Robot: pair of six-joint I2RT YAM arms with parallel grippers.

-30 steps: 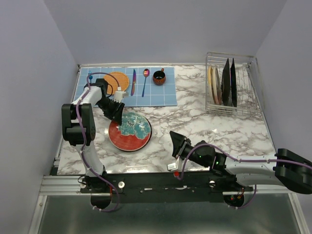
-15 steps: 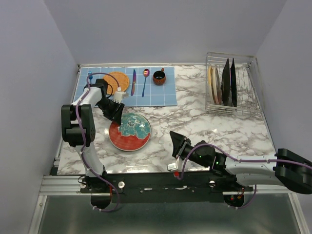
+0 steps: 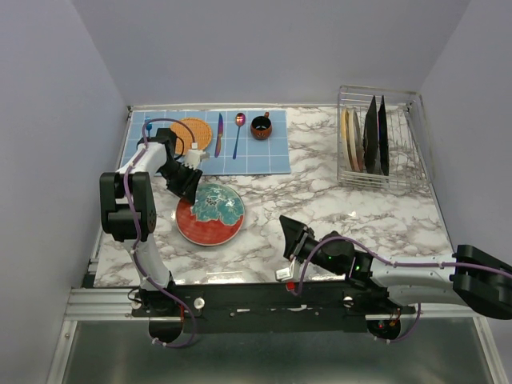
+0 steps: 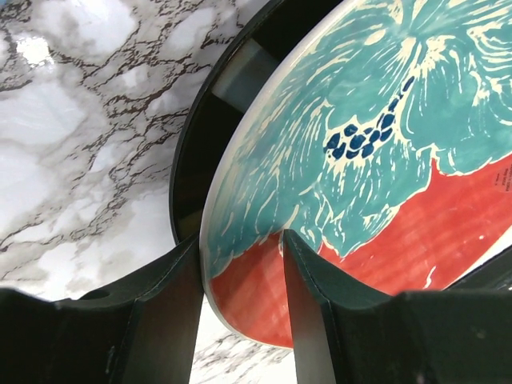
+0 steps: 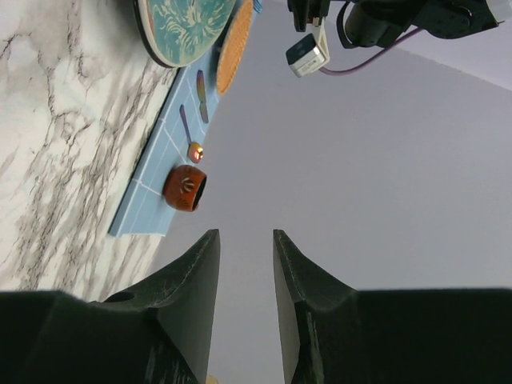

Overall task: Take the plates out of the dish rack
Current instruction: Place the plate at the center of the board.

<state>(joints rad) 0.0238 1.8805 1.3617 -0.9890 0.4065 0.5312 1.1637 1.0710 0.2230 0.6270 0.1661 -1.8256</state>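
Top external view: left gripper is part-open at the rim of the red plate, well left of the dish rack (left wrist view shows both fingers apart, on either side of that edge). 4 plates stand upright inside the rack. Right gripper hangs part-open and empty, with bare marble table between it and the rack.

L end effector is part-open at rim of red/teal plate, w/ marble table beneath.
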